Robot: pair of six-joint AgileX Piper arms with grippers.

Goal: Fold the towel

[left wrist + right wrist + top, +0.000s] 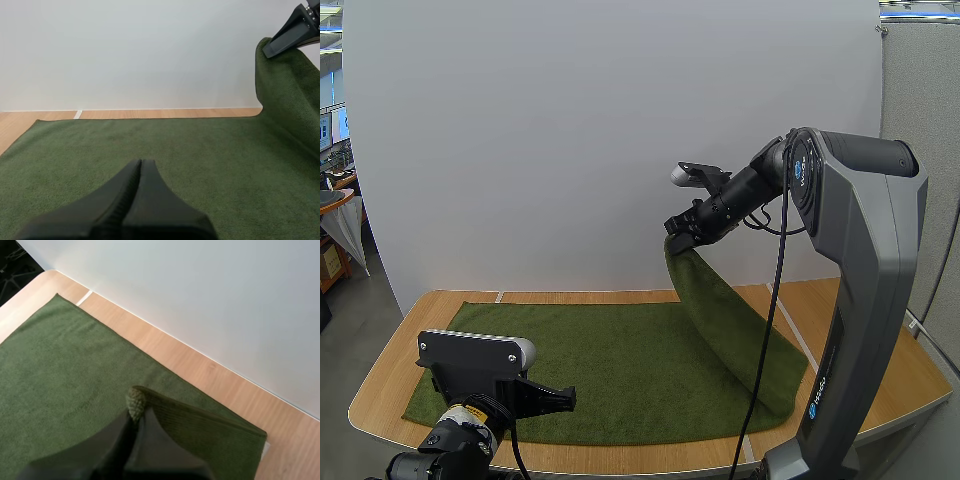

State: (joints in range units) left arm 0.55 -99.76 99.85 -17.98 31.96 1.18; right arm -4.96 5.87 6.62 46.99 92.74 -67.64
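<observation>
A dark green towel (610,370) lies spread over the wooden table (880,380). Its far right corner (682,248) is lifted high above the table, and my right gripper (678,232) is shut on that corner. From there the cloth hangs down in a slanting sheet to the table's right side. In the right wrist view the pinched corner (136,402) bunches at the fingertips above the flat towel (55,370). My left gripper (563,398) is shut on nothing, low over the towel's near left part; its fingers (140,172) lie together as one wedge above the cloth (200,155).
A white backdrop (610,140) stands right behind the table. Bare wood (385,370) shows around the towel at the left, the far edge and the right. My right arm's grey column (860,330) rises at the table's right front.
</observation>
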